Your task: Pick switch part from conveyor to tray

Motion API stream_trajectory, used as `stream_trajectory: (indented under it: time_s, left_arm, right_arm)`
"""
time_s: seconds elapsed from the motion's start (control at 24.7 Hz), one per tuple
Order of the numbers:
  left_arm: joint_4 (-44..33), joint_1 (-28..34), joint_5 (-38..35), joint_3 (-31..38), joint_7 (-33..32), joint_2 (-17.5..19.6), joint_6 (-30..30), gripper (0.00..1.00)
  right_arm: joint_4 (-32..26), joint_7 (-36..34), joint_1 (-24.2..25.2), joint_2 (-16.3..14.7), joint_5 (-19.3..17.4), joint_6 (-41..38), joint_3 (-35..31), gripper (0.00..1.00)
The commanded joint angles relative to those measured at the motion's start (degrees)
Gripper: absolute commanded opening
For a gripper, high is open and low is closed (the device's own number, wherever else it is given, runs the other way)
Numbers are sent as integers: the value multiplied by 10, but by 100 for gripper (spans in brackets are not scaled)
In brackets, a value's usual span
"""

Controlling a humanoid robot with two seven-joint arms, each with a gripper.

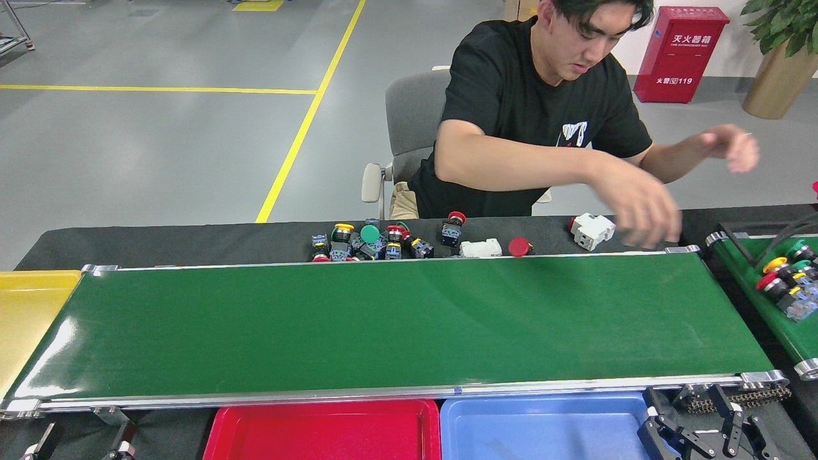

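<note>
The conveyor (383,326) runs wide and dark green across the middle, and its belt carries nothing. Several switch parts (789,281) with red, yellow and green caps lie on the shorter green belt (799,335) at the right edge. More switch parts (370,241) are heaped on the black table behind the conveyor. A red tray (326,434) and a blue tray (543,431) sit below the conveyor's near rail. My left gripper (80,450) shows only two fingertips, set apart, at the bottom left. My right gripper (703,437) is open and holds nothing beside the blue tray.
A person sits behind the table, one hand (645,217) over the conveyor's far right corner, the other raised. Two white blocks (592,230) (479,248) and a red cap (517,246) lie on the black table. A yellow tray (29,319) adjoins the conveyor's left end.
</note>
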Motion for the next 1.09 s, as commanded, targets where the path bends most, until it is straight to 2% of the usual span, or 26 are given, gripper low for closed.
stream_trajectory:
  time_s: [0.0, 0.41, 0.69, 0.89, 1.05]
  left_arm:
    - [-7, -2, 2, 1, 4, 1, -1, 100]
    - [-7, 1, 0, -5, 3, 0, 1, 100]
    - [-8, -3, 2, -5, 4, 1, 0, 100]
    - [-8, -4, 3, -6, 4, 3, -1, 100]
    - [-7, -4, 3, -6, 4, 6, -1, 100]
  right_arm:
    - [-3, -6, -6, -1, 0, 3, -1, 99]
    - [16, -1, -16, -4, -4, 3, -3, 99]
    - [52, 27, -65, -13, -4, 6, -7, 99]
    - [77, 80, -104, -16, 3, 5, -5, 99]
    - [107, 82, -126, -44, 6, 8, -1, 99]
